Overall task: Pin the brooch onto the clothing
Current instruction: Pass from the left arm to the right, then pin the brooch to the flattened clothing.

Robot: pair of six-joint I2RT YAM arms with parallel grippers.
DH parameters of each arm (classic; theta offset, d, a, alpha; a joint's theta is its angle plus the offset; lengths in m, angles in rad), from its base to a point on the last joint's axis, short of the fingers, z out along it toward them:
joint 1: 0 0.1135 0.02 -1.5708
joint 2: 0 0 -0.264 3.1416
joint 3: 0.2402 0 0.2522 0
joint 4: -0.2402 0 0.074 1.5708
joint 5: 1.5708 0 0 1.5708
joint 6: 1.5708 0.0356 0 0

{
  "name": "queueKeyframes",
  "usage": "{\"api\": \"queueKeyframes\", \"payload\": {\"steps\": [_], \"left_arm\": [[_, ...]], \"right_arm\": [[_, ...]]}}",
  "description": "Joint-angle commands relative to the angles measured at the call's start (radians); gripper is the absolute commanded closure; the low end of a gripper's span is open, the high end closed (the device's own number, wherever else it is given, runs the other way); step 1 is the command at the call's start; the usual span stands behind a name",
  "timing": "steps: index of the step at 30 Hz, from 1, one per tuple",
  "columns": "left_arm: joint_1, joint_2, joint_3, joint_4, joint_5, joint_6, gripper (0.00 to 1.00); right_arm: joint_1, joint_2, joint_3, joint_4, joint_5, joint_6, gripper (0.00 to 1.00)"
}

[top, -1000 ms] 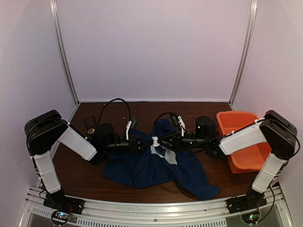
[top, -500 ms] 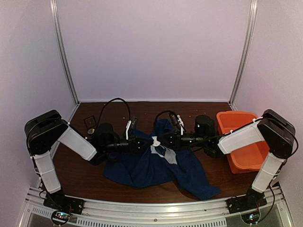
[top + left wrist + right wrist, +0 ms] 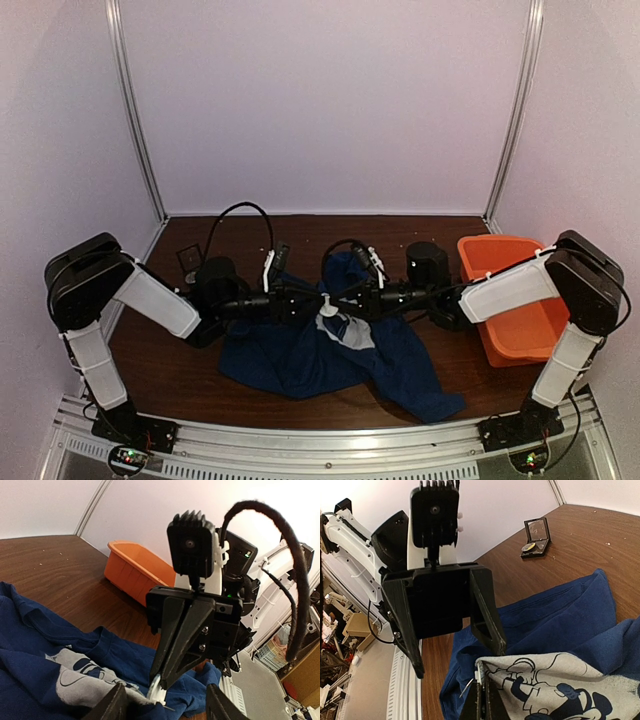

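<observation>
**STATUS: BROOCH HELD AT THE PRINT EDGE**

The right fingers (image 3: pixel 175 640) are pinching shut on the brooch (image 3: pixel 157 691), a small pale piece held edge-on against the white print (image 3: pixel 545 685). The left fingers (image 3: pixel 487 615) are standing wide apart, facing them tip to tip and gripping nothing. Both are meeting at centre frame overhead, above the crumpled navy T-shirt (image 3: pixel 300 355) lying on the bench (image 3: pixel 170 370). The orange tub (image 3: pixel 510 300) is sitting at right. The open black box (image 3: pixel 536 540) is lying upper right in the right wrist view.
</observation>
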Motion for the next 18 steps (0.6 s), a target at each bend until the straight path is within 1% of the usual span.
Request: {"api": "queueKeyframes", "payload": {"steps": [1,10,12,18], "left_arm": [[-0.004,-0.046,0.024,-0.063,0.034,0.076,0.43],[-0.004,-0.073,0.111,-0.344,0.153,0.292,0.32],[-0.002,-0.089,0.112,-0.372,0.168,0.322,0.30],[0.047,-0.140,0.085,-0.362,0.227,0.331,0.30]], "right_arm": [[-0.004,-0.036,0.032,-0.110,-0.041,-0.056,1.00],[-0.006,-0.037,0.122,-0.271,-0.150,-0.071,1.00],[-0.010,-0.035,0.131,-0.293,-0.167,-0.072,1.00],[-0.023,-0.034,0.136,-0.325,-0.190,-0.085,1.00]]}}
